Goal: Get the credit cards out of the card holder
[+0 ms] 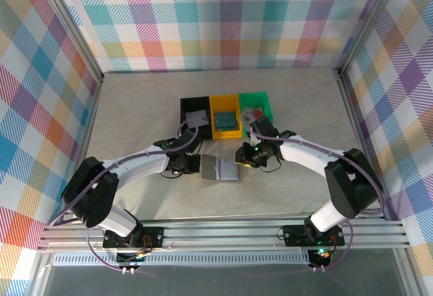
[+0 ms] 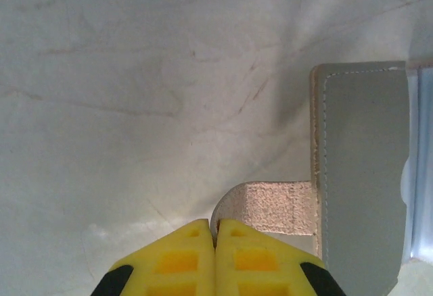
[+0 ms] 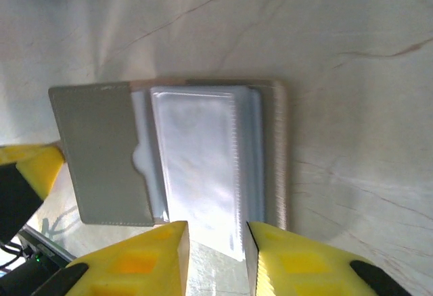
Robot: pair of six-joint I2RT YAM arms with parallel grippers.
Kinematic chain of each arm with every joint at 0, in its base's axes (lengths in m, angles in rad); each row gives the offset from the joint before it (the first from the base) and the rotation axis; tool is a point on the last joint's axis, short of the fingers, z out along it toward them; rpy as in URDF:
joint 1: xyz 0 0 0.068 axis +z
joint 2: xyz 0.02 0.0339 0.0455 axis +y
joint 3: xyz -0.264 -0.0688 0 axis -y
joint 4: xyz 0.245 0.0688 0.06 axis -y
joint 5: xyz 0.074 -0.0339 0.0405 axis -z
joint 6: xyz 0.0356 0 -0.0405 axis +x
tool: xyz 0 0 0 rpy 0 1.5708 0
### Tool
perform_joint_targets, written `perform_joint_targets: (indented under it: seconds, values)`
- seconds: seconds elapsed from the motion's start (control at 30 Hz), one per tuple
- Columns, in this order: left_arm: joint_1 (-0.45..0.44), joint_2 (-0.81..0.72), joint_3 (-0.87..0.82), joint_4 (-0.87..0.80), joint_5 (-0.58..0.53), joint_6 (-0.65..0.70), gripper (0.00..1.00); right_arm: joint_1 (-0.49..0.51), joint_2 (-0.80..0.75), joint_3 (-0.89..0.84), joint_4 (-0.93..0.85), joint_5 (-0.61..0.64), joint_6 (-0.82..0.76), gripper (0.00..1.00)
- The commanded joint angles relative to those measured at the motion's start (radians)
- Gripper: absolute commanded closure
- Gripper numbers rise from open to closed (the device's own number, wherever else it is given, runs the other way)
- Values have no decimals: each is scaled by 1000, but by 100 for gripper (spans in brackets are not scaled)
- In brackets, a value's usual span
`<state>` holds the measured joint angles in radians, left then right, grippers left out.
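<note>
Grey card holder [image 1: 220, 169] open flat on table [image 1: 135, 120], credit cards [image 1: 225, 120] in three trays [image 1: 186, 103]

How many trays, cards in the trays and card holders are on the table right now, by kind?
Trays: 3 (black tray, yellow tray, green tray)
Cards: 3 (grey card in the black tray, teal card in the yellow tray, reddish card in the green tray)
Card holders: 1 (card holder, lying open)
Total: 7
</note>
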<state>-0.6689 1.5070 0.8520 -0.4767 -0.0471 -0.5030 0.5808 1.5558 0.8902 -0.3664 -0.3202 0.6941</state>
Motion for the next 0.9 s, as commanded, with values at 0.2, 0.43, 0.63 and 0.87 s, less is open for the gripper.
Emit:
perform_joint_targets:
  seconds: [0.2, 0.43, 0.63, 0.87]
  values:
    - [6, 56, 35, -15, -45, 37, 100, 43, 83, 17, 44, 6, 17, 78]
    - [5, 43, 7, 0, -48, 34, 100, 53, 110, 18, 45, 29, 34, 77]
    - [-8, 54, -5, 6, -66, 40, 100, 55, 116, 24, 43, 57, 36, 77]
    - [-45, 77, -2, 2, -93, 45, 100, 72, 127, 33, 60, 49, 32, 83]
